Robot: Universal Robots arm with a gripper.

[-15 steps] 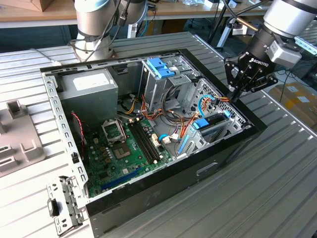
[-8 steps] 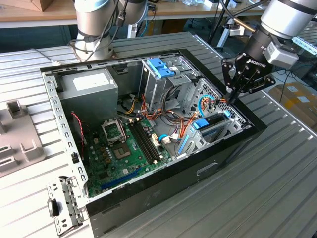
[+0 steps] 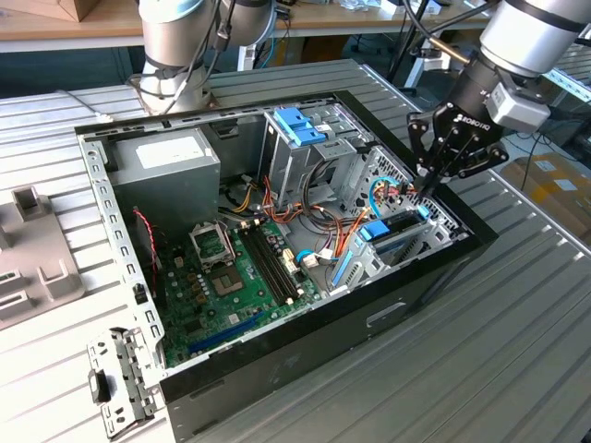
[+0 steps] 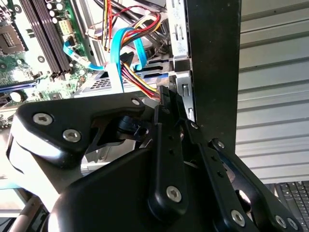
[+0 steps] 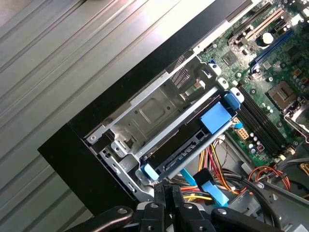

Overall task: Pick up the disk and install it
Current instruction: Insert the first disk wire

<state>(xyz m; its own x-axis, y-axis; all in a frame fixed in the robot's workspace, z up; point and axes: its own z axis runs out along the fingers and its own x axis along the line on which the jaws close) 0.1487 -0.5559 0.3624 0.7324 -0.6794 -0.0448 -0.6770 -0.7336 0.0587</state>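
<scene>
open case (image 3: pixel 277 360), disk (image 5: pixel 186 145) seated (gripper (image 5: pixel 166 191) beside)

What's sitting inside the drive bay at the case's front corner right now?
The disk lies in the metal bay, its light-blue rail along the edges, with the gripper at one end. Whatever is beneath the disk is covered.
</scene>
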